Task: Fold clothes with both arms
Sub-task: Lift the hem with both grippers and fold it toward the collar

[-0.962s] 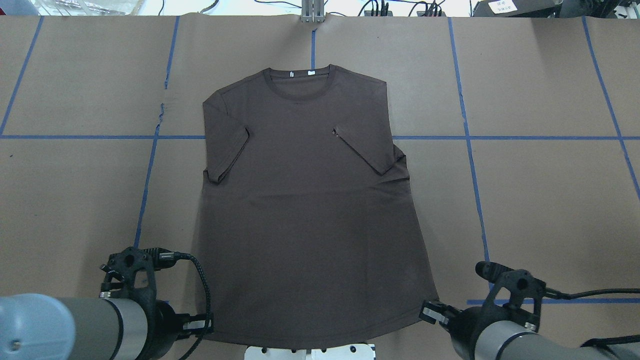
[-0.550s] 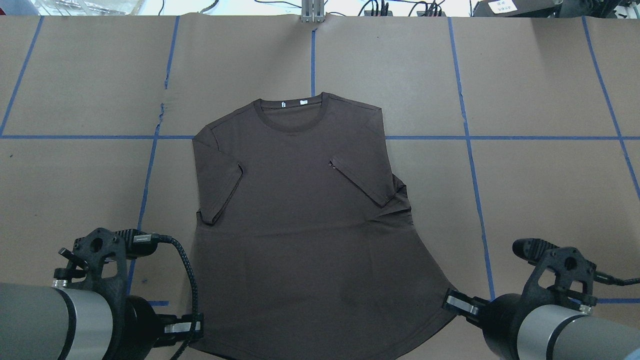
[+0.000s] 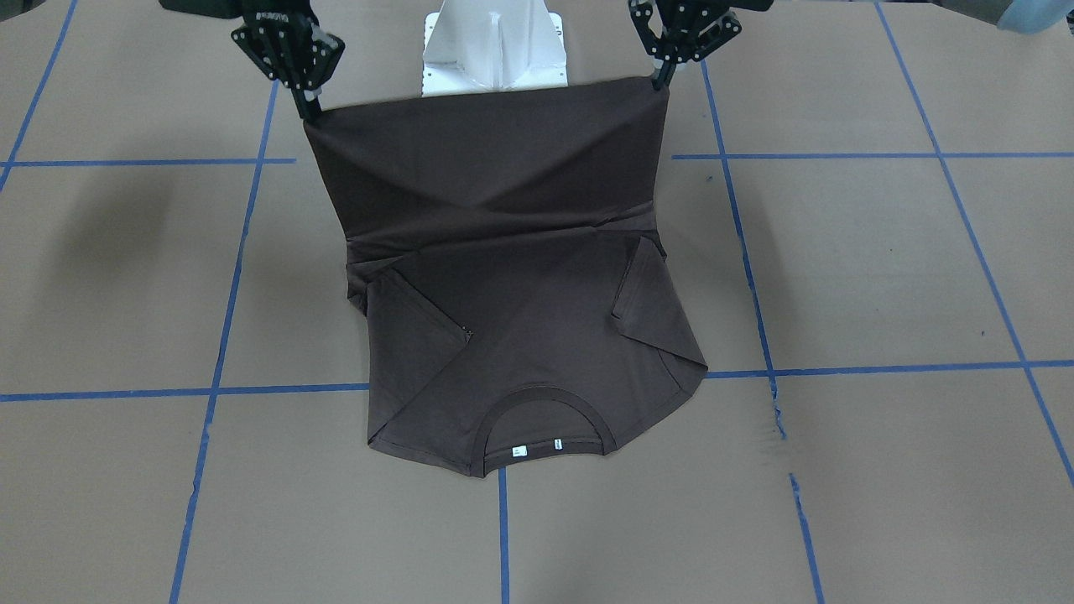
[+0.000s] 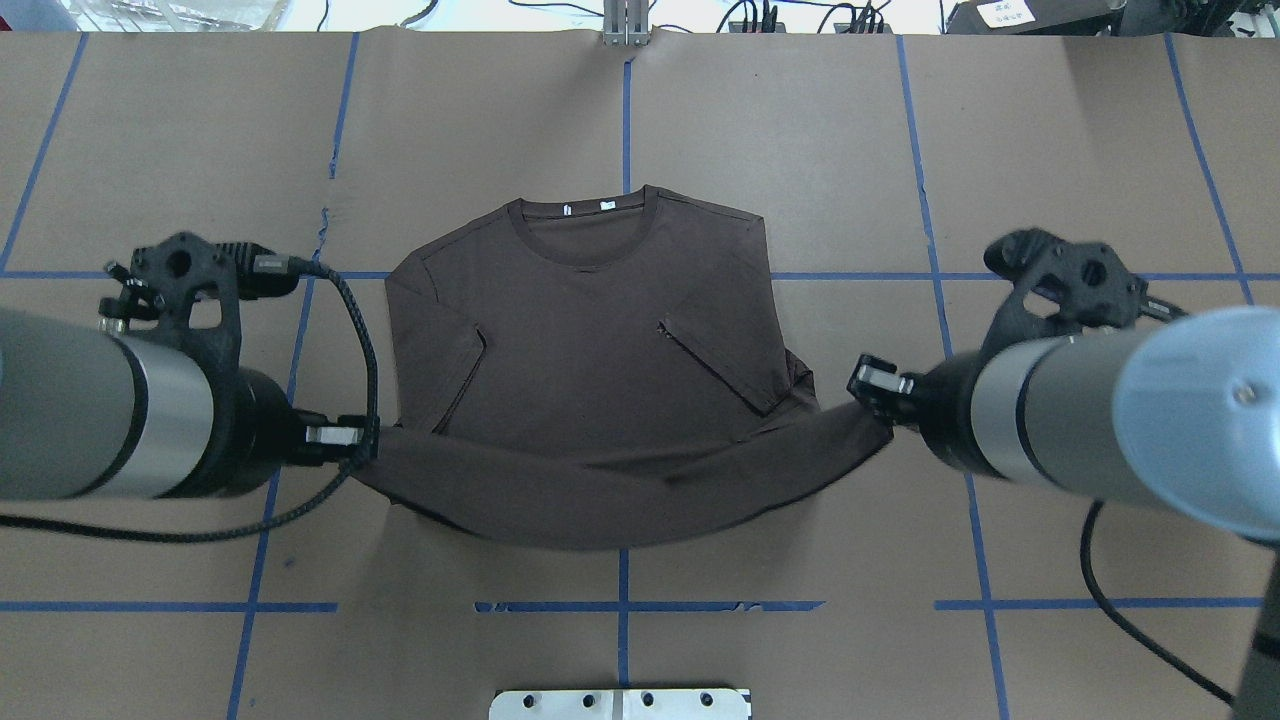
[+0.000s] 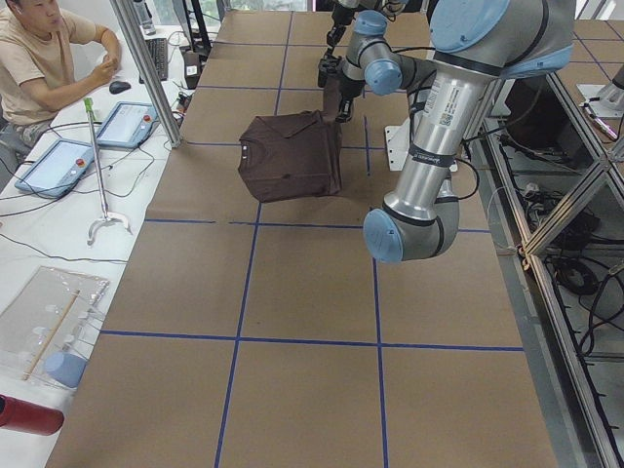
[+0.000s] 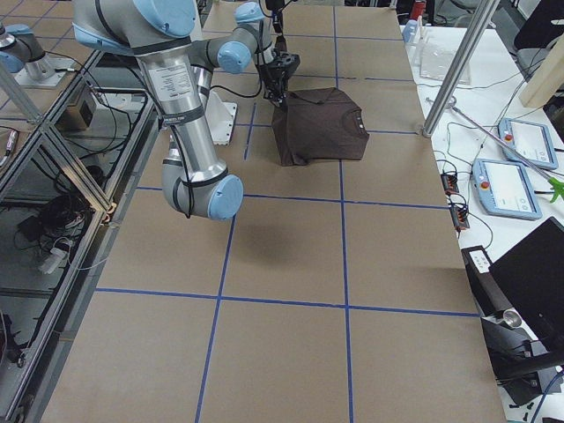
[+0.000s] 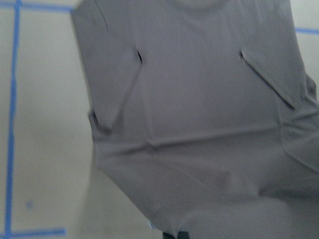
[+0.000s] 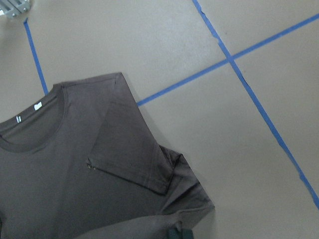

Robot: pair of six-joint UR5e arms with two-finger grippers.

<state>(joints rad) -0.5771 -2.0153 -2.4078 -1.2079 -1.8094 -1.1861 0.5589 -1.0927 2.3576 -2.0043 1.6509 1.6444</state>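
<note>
The table point(image 4: 1100, 150) is covered with matt brown paper and divided into large rectangles by blue tape lines point(image 4: 932, 200). The left arm point(image 4: 90, 420) and the right arm point(image 4: 1080, 410) are smooth silver-grey tubes with light blue caps. Both are cut off at the edges of the overhead view.

The T-shirt point(image 4: 600, 350) is dark brown, soft and matt. Its hem is held above the table and stretched between the two claws, sagging in a shallow curve midway between them. Beyond the claws, away from the robot, the chest and shoulders lie flat on the paper, front side up. A crease runs across the cloth where the raised part meets the flat part. Both short sleeves point(image 4: 440, 345) are folded inward over the chest.

The left claw point(image 3: 657, 80) is pinched narrow on one hem corner, and the right claw point(image 3: 309, 111) is pinched narrow on the other. Both are black. In the overhead view the fingertips are largely covered by wrist and cloth. In each wrist view only a dark sliver of claw is seen at the bottom edge, and the left wrist view is pale and blurred.

The ribbed round collar point(image 3: 541, 391) lies at the end farthest from the claws. Two small white tags point(image 3: 520, 450) are seen inside the neck; their print cannot be read.
</note>
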